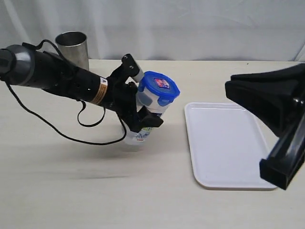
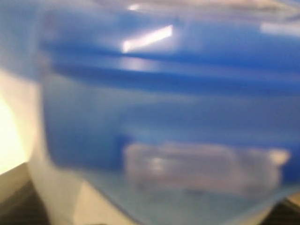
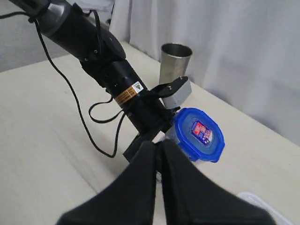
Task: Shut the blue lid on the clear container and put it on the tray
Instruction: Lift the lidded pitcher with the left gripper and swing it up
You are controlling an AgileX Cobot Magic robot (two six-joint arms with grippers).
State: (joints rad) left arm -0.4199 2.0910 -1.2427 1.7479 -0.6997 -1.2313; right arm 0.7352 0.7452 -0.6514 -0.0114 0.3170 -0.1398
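1. The left gripper (image 1: pixel 142 98) clamps the clear container (image 1: pixel 138 136), which is tilted, with the blue lid (image 1: pixel 158 86) on its top.
2. The container is over the worktop (image 1: pixel 57 191), beside the tray (image 1: pixel 226 148) and not touching it.
3. The right gripper (image 3: pixel 159 154) is closed and holds nothing.

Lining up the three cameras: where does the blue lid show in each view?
Exterior view: the blue lid, centre-left, on the clear container.
Left wrist view: blurred blue fills the frame, apparently the lid.
Right wrist view: lid beside the left arm, before the steel cup.
Shared landmark: the steel cup, exterior and right wrist only.
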